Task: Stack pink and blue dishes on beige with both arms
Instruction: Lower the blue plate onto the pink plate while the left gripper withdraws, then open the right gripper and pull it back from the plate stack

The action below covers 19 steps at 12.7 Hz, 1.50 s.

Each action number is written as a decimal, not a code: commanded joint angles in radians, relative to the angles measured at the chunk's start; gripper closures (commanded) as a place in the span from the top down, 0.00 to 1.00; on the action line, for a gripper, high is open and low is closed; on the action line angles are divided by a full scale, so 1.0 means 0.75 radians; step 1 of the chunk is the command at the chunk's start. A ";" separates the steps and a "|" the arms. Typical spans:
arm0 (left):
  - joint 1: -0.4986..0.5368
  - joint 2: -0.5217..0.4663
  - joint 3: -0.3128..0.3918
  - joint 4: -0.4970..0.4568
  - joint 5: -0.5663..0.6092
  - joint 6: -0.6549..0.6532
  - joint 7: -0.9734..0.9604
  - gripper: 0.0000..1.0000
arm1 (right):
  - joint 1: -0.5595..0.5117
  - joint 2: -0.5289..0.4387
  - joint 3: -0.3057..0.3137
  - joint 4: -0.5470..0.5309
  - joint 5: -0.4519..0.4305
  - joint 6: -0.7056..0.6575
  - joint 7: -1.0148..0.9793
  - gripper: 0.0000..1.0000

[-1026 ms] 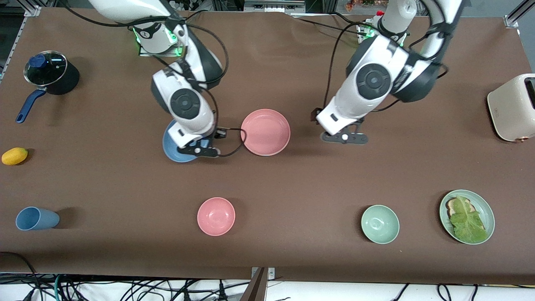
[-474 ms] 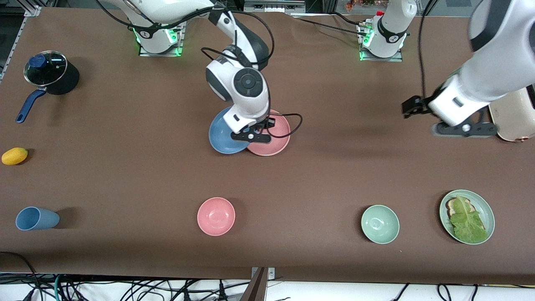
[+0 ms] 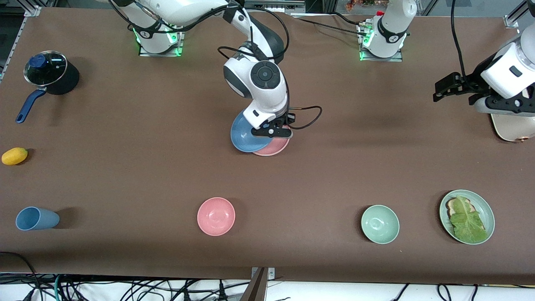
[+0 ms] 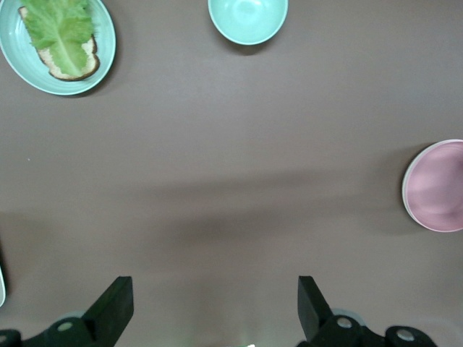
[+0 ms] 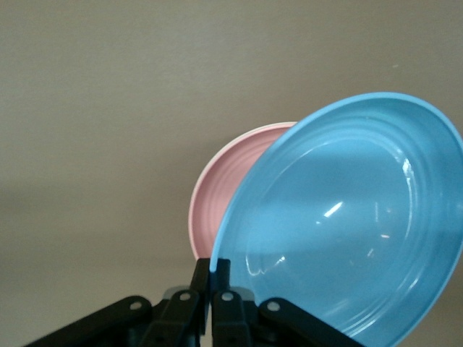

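Observation:
My right gripper (image 3: 271, 132) (image 5: 211, 271) is shut on the rim of the blue plate (image 3: 245, 138) (image 5: 347, 224). It holds the plate tilted in the air, partly over the pink plate (image 3: 276, 147) (image 5: 224, 191). The pink plate lies flat mid-table. In the left wrist view a thin pale edge runs along the pink plate (image 4: 438, 186). No more of a beige plate shows. My left gripper (image 3: 503, 109) (image 4: 213, 311) hangs open and empty over bare table by the toaster (image 3: 513, 129).
Nearest the front camera stand a blue cup (image 3: 35, 218), a pink bowl (image 3: 216, 216), a green bowl (image 3: 380, 224) and a green plate with lettuce on toast (image 3: 485, 205). A lidded pot (image 3: 50, 75) and a yellow fruit (image 3: 14, 156) sit at the right arm's end.
The right gripper carried the blue plate toward the left arm's end until it overlaps the pink plate. The left arm swung away from the pink plate to the toaster.

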<state>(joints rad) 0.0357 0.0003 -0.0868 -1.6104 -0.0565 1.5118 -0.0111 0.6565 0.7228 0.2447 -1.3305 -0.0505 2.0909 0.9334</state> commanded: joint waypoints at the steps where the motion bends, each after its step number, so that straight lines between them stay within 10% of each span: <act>1: -0.060 -0.072 0.058 -0.103 -0.033 0.060 0.031 1.00 | 0.035 0.043 -0.003 0.058 0.018 0.035 0.017 0.00; 5: -0.054 -0.044 0.061 -0.064 -0.015 0.032 0.052 1.00 | 0.053 0.075 -0.005 0.054 0.016 0.035 0.021 0.00; 6: -0.056 -0.041 0.056 -0.062 -0.009 0.032 0.052 1.00 | 0.055 0.081 -0.005 0.056 0.016 0.039 0.021 0.12; 7: -0.058 -0.041 0.050 -0.060 0.026 0.032 0.052 1.00 | 0.055 0.081 -0.005 0.056 0.016 0.047 0.019 0.57; 8: -0.058 -0.041 0.050 -0.058 0.046 0.032 0.052 1.00 | 0.055 0.079 -0.005 0.058 0.016 0.047 0.015 0.68; 9: -0.056 -0.039 0.050 -0.050 0.049 0.032 0.054 1.00 | 0.065 0.077 -0.005 0.058 0.004 0.047 0.023 1.00; 19: -0.056 -0.039 0.050 -0.050 0.049 0.030 0.050 1.00 | -0.116 -0.090 -0.011 0.060 0.045 -0.139 -0.072 1.00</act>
<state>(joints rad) 0.0052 -0.0222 -0.0564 -1.6518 -0.0409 1.5326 0.0082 0.6021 0.6956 0.2283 -1.2787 -0.0459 2.0455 0.9157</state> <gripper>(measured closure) 0.000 0.000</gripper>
